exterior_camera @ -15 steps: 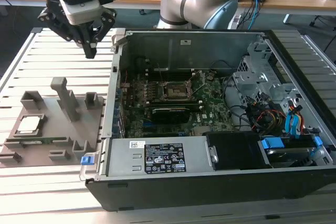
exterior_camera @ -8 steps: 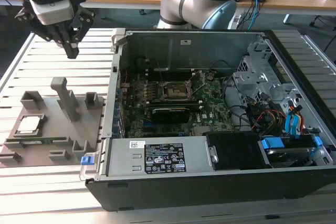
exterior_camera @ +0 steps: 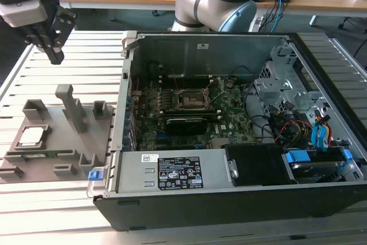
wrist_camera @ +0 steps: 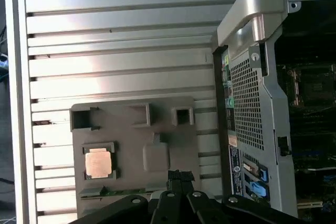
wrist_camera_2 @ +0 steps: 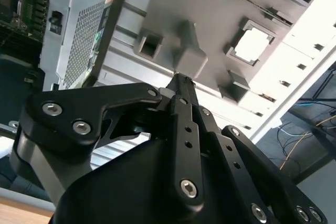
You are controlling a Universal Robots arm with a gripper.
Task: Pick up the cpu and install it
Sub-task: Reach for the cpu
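Exterior view first. Position and state of the gripper (exterior_camera: 55,57)? (Inspector)

Raised above the bench (exterior_camera: 57,210), over or just beyond the grey fixture tray (exterior_camera: 60,135); I cannot tell which. It is well apart from the open computer case (exterior_camera: 229,207). Its fingers are drawn together with nothing between them, as seen in both wrist views. (Technician)

Location of the cpu? (Inspector)

The cpu (exterior_camera: 32,136) lies flat in its recess on the tray, at the exterior view's left, untouched. The socket (exterior_camera: 192,98) inside the case carries no chip, as far as can be told. (Technician)

Hazards? (Inspector)

Four, in my judgement. Fingers brought down closed would press on the chip rather than take it. The tall post (exterior_camera: 71,107) stands near the recess and could catch a finger on a slanted approach. An off-centre grip could tilt the chip, and a tilted or turned chip set into the socket risks bent contacts. The case side wall (exterior_camera: 121,101) lies between tray and socket, so a low carry could strike it. (Technician)
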